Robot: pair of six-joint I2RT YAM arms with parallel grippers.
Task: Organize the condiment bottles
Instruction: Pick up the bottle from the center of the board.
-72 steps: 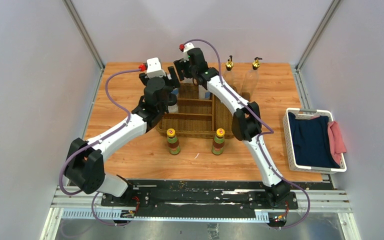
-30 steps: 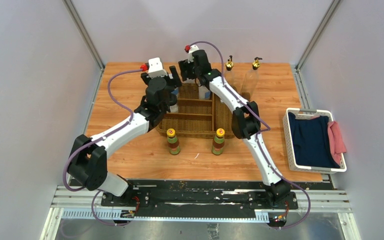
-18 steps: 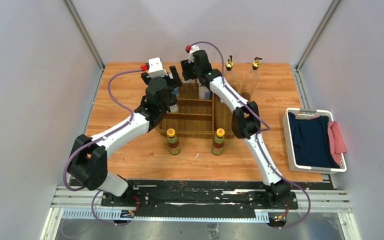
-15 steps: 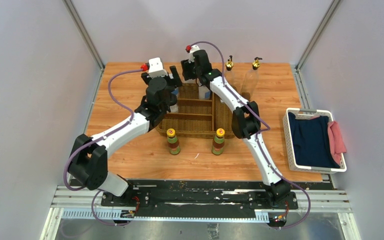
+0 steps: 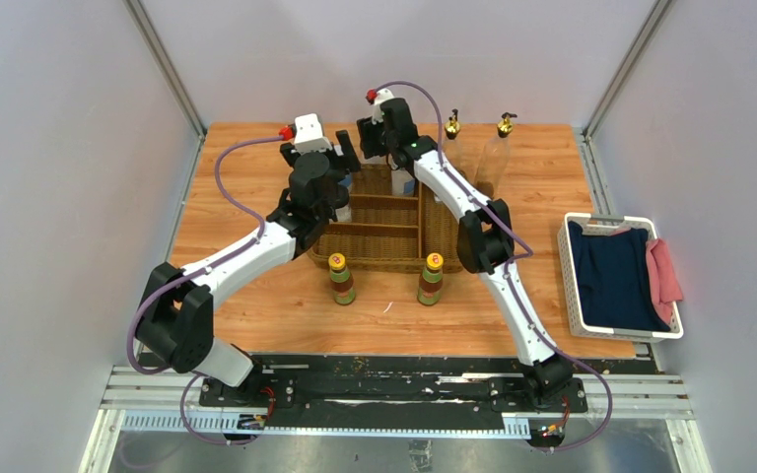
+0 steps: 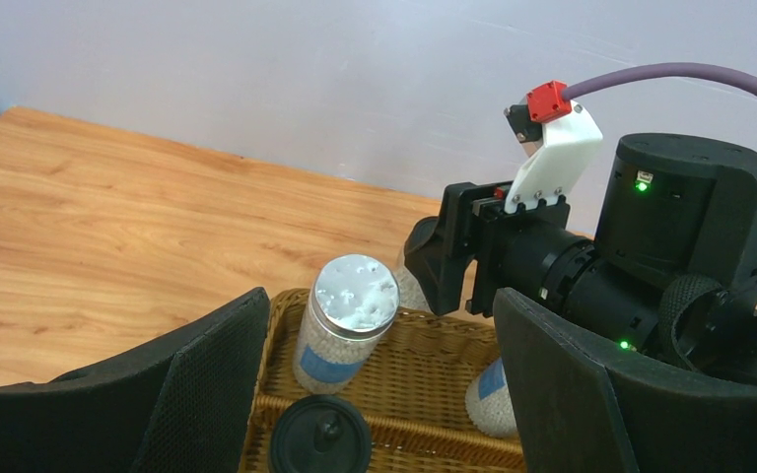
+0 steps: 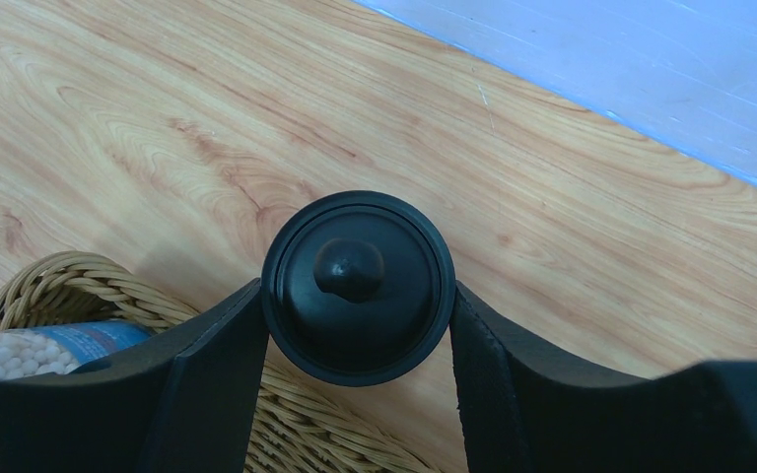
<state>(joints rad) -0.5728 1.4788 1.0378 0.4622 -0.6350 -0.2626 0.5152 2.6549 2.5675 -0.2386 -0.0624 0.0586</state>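
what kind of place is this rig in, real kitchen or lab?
Most likely a lab test cell, not a kitchen: blank grey panels enclose a wooden table, the arms are bolted to a metal rail, and the condiment bottles, wicker basket and white bin look like staged props.

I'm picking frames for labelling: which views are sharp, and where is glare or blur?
Top external: evenly lit and sharp, soft shadows only; the table shows no glare. Left wrist: the grey-lidded jar has a bright sheen on its lid. Right wrist: the black cap is sharp, faint highlight on its knob, soft shadow on the wood beside it.
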